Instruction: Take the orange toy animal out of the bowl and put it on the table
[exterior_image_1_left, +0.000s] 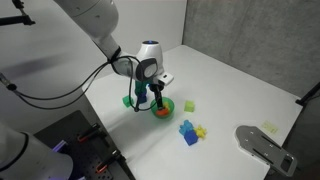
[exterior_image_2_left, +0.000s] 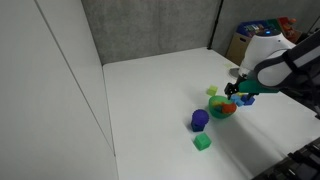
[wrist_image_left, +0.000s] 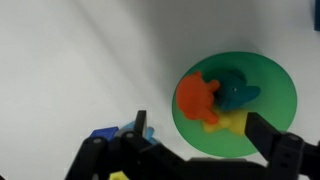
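Observation:
The green bowl (wrist_image_left: 272, 92) sits on the white table (wrist_image_left: 80, 60). It holds the orange toy animal (wrist_image_left: 197, 97), a teal-blue toy (wrist_image_left: 240, 93) and a yellow toy (wrist_image_left: 230, 123), all packed together. My gripper (wrist_image_left: 203, 135) is open just above the bowl, one finger outside the rim on the table side and the other over the bowl's green floor. Nothing is between the fingers. In both exterior views the gripper (exterior_image_1_left: 158, 92) (exterior_image_2_left: 234, 93) hangs over the bowl (exterior_image_1_left: 167, 107) (exterior_image_2_left: 219, 112), and the orange toy (exterior_image_1_left: 159, 111) shows as a red-orange patch.
A purple ball on a dark blue block (exterior_image_2_left: 199, 120) and a green cube (exterior_image_2_left: 202, 143) stand near the bowl. A blue block, light-blue and yellow (exterior_image_1_left: 200, 131) toys and a yellow-green block (exterior_image_1_left: 189, 104) lie beside it. A grey device (exterior_image_1_left: 262, 146) sits by the table edge.

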